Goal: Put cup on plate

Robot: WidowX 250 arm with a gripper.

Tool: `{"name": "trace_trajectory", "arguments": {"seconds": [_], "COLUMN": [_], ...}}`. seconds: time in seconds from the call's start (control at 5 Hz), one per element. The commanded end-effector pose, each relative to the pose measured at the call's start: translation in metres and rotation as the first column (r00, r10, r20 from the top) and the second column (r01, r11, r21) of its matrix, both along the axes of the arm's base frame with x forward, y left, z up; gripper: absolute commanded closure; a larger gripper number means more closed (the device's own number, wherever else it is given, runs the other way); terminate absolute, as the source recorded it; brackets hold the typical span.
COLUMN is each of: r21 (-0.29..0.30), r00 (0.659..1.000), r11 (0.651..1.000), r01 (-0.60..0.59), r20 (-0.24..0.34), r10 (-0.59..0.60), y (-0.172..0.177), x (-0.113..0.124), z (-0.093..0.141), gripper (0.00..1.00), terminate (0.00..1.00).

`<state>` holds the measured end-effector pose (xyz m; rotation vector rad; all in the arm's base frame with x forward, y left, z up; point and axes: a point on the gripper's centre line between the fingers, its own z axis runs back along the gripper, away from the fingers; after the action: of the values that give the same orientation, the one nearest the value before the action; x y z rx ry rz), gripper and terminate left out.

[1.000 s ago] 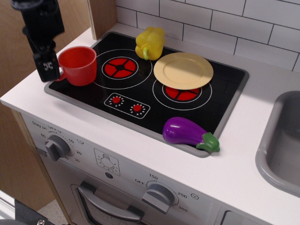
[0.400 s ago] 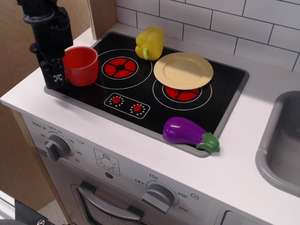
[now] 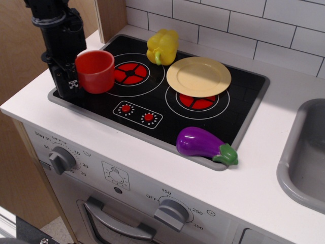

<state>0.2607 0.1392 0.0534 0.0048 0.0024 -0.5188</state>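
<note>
The red-orange cup (image 3: 96,72) is upright over the left part of the black stovetop (image 3: 244,101), at the edge of the left red burner (image 3: 133,73). My black gripper (image 3: 71,81) is right against the cup's left side, shut where the handle is; the handle itself is hidden behind the fingers. The pale yellow plate (image 3: 198,76) lies empty at the back of the right burner, well to the right of the cup.
A yellow pepper (image 3: 162,46) stands at the back between cup and plate. A purple eggplant (image 3: 203,145) lies at the stovetop's front right corner. A grey sink (image 3: 304,157) is at the far right. A wooden panel and a tiled wall are behind.
The gripper closed in on the cup's handle and has moved right with the cup, from the stove's left edge toward the left burner. The plate, pepper and eggplant have not moved.
</note>
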Motion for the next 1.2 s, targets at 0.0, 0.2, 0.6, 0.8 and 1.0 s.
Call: {"name": "trace_trajectory", "arguments": {"seconds": [0.0, 0.2, 0.6, 0.8, 1.0], "r21": [-0.020, -0.016, -0.022, -0.016, -0.009], "r00": [0.994, 0.992, 0.989, 0.988, 0.987], "r11": [0.999, 0.996, 0.992, 0.990, 0.988], "r01": [-0.045, -0.084, -0.127, -0.140, -0.151], "r20": [0.096, 0.097, 0.069, 0.067, 0.061], "r10": [0.047, 0.085, 0.128, 0.141, 0.151], "y": [-0.024, -0.052, -0.103, -0.120, -0.129], "x": [0.028, 0.036, 0.055, 0.067, 0.076], "z": [0.052, 0.057, 0.050, 0.047, 0.040], "gripper": [1.00, 1.00, 1.00, 1.00, 1.00], "terminate": [0.00, 0.00, 0.00, 0.00, 0.00]}}
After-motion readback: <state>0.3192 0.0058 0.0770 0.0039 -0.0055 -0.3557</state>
